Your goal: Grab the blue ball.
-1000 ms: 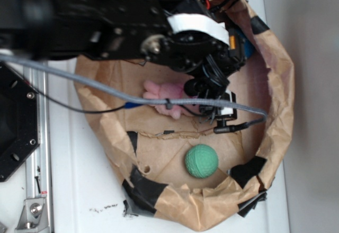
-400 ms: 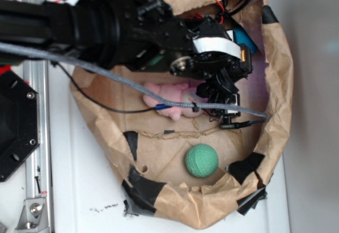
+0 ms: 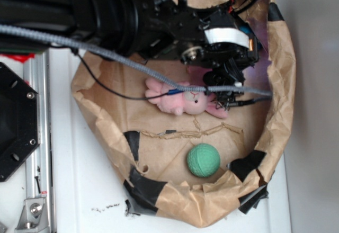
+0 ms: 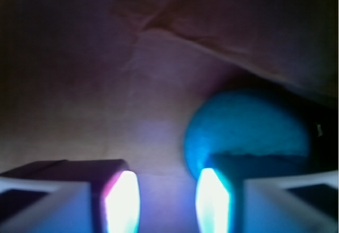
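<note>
No readable text anywhere (both views checked); no labels.

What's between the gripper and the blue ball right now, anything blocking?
Nothing visible. In the wrist view the blue ball sits just beyond the open gripper, off-centre toward the right finger, which overlaps its lower edge. Only bare paper floor lies between the fingers. The pink bunny and green ball lie elsewhere in the paper bowl.

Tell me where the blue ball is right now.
In the wrist view the blue ball sits right of centre on the brown paper floor, just beyond the gripper and partly behind its right finger. In the exterior view the arm hides it.
</note>
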### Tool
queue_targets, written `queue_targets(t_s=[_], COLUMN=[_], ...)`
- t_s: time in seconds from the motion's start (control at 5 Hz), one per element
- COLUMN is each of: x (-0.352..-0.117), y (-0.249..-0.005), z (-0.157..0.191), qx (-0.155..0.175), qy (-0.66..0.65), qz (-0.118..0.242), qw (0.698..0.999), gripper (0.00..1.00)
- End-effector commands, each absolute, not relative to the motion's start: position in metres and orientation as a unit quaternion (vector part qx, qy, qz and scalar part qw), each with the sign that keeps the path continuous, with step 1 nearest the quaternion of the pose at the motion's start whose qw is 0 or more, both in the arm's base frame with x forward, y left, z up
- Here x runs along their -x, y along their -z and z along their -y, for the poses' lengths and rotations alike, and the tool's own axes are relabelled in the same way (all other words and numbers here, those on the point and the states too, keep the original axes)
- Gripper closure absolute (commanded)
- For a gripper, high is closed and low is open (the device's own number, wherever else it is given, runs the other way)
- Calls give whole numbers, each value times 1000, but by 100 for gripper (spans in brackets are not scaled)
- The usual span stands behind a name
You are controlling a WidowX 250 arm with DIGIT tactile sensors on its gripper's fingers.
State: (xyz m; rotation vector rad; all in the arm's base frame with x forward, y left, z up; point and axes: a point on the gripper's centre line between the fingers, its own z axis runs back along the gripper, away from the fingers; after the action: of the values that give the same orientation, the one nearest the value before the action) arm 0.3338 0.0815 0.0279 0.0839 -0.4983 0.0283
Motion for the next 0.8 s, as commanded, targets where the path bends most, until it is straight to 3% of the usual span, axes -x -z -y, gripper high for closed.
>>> queue_targets(t_s=[0.0, 0.2, 0.6], x=[-338, -328, -301], y=[-60, -104, -143], z=[-85, -42, -7], qx=[13, 44, 65], qy=[-43, -3, 33], qz=[242, 245, 236], qw=[969, 969, 969], gripper=[100, 100, 100])
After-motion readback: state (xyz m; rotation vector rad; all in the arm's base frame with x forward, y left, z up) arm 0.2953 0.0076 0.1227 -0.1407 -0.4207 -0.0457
